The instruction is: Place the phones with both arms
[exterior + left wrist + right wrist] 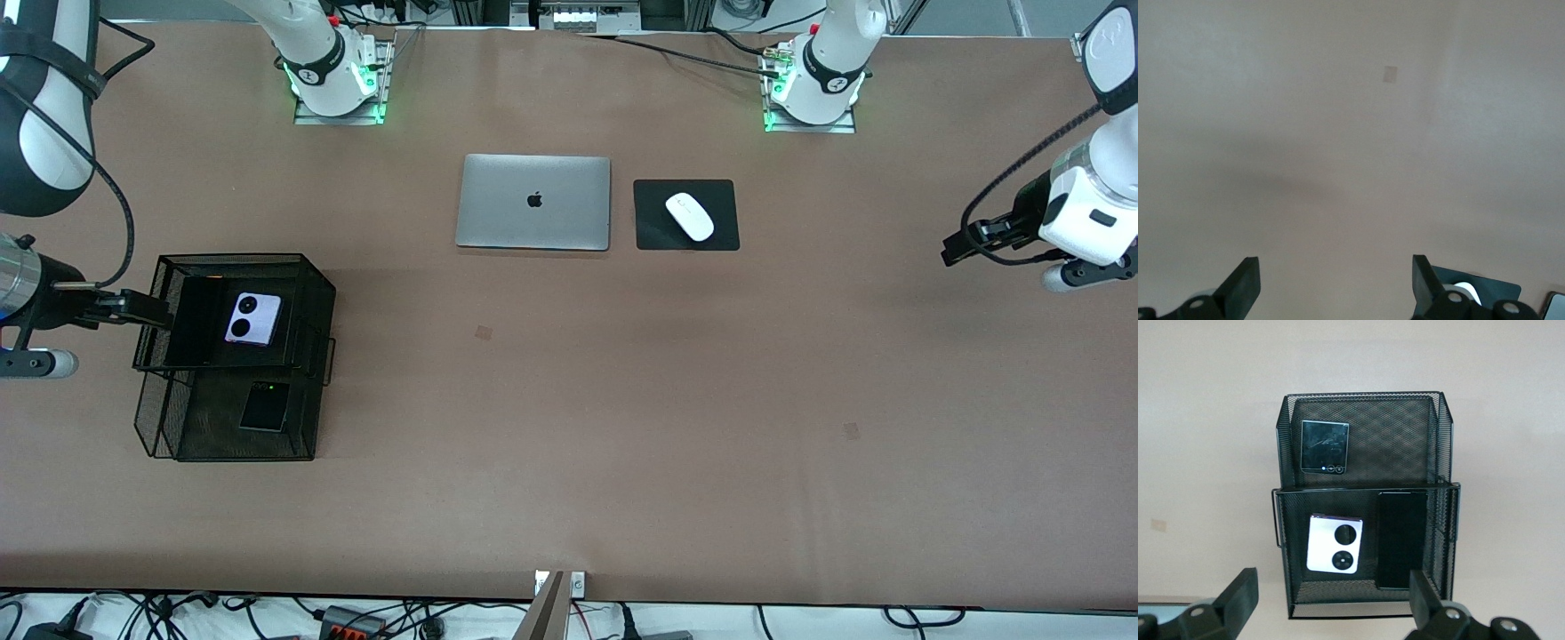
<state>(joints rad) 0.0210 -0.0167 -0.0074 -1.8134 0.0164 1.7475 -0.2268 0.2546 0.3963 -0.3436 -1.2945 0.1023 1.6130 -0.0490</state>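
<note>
A black mesh two-tier rack stands toward the right arm's end of the table. Its upper tier holds a pale-lilac flip phone beside a long black slab phone. The lower tier, nearer the front camera, holds a small black flip phone. My right gripper hangs open and empty at the upper tier's outer edge. My left gripper hangs open and empty over bare table at the left arm's end.
A closed silver laptop and a white mouse on a black pad lie mid-table, near the arm bases. The left wrist view shows the pad's corner. Brown table stretches between the rack and the left gripper.
</note>
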